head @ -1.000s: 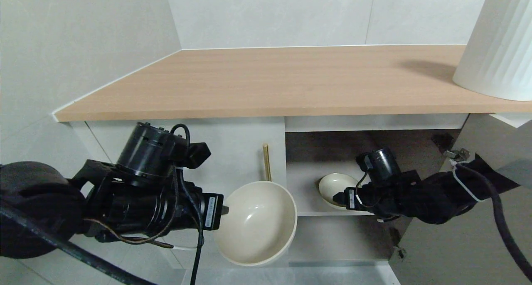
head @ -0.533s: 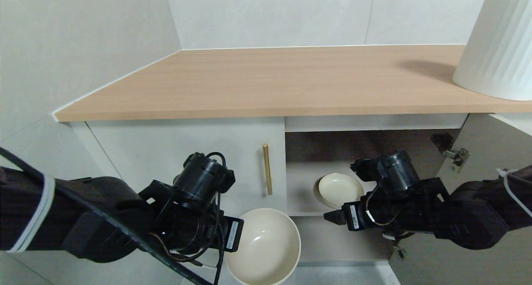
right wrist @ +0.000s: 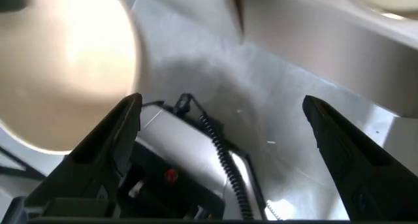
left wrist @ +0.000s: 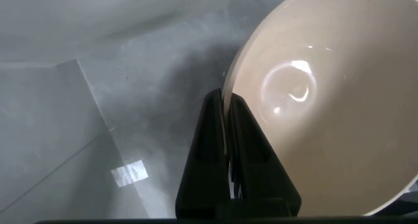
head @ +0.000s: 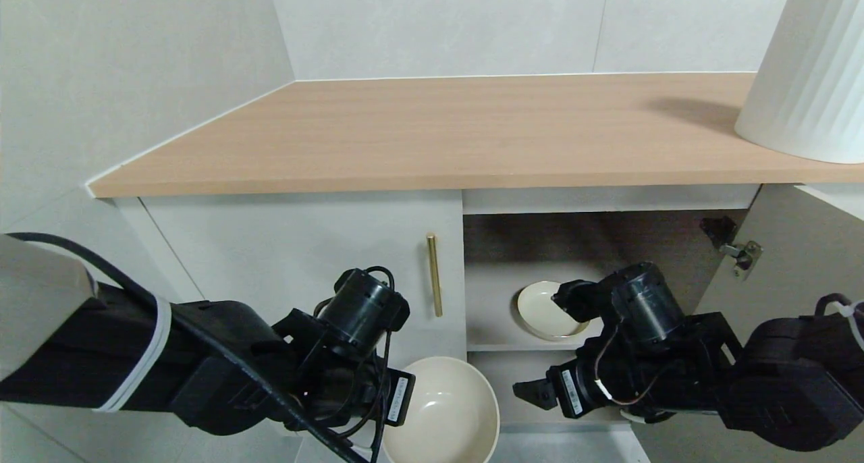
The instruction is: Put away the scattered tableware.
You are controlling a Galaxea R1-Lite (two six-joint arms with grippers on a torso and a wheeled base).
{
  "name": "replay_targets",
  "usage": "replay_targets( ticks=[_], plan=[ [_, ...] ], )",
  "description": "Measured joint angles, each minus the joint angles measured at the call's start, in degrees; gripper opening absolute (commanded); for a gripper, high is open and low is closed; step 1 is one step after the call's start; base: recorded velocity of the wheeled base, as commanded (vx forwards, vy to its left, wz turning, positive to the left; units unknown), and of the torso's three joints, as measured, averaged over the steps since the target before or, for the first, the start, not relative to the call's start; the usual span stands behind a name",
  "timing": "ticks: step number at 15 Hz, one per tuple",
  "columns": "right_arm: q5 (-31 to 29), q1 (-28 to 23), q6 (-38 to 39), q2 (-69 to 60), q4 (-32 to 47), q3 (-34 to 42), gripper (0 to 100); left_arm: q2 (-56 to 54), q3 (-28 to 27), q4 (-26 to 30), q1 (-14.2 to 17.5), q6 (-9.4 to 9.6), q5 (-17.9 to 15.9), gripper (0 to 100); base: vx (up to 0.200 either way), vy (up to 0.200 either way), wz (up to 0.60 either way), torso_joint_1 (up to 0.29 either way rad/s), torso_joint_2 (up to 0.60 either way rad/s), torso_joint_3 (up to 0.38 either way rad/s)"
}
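A large cream bowl (head: 445, 416) hangs low in front of the cabinet, just left of its open compartment. My left gripper (head: 399, 402) is shut on the bowl's rim; in the left wrist view its fingers (left wrist: 215, 123) pinch the edge of the bowl (left wrist: 313, 100). A small cream plate (head: 542, 309) lies on the shelf (head: 489, 301) inside the open cabinet. My right gripper (head: 534, 393) hangs open in front of that shelf, to the right of the bowl, holding nothing. In the right wrist view the right gripper (right wrist: 222, 139) is spread wide, with the bowl (right wrist: 65, 74) beyond it.
A wooden countertop (head: 459, 132) runs above the cabinet, carrying a tall white ribbed vessel (head: 810, 71) at the right. The left cabinet door (head: 304, 247) is closed, with a brass handle (head: 434, 274). The right door (head: 796, 294) stands swung open on its hinge (head: 739, 250).
The left arm has carried the bowl down and to the right, toward the cabinet opening. The right gripper has drawn back from the plate on the shelf and risen a little.
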Motion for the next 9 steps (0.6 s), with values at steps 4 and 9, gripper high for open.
replay_targets(
  ticks=[4, 9],
  plan=[
    [-0.4, 3.6, 0.2, 1.3, -0.3, -0.3, 100, 1.6, -0.1, -2.8, -1.1, -2.29, 0.0, 0, 0.000, 0.000, 0.00, 0.000, 0.00, 0.000],
    [-2.2, 4.1, 1.6, 3.6, -0.5, -1.8, 100, 1.2, 0.0, -2.9, -2.4, -2.33, 0.1, 0, 0.000, 0.000, 0.00, 0.000, 0.00, 0.000]
  ],
)
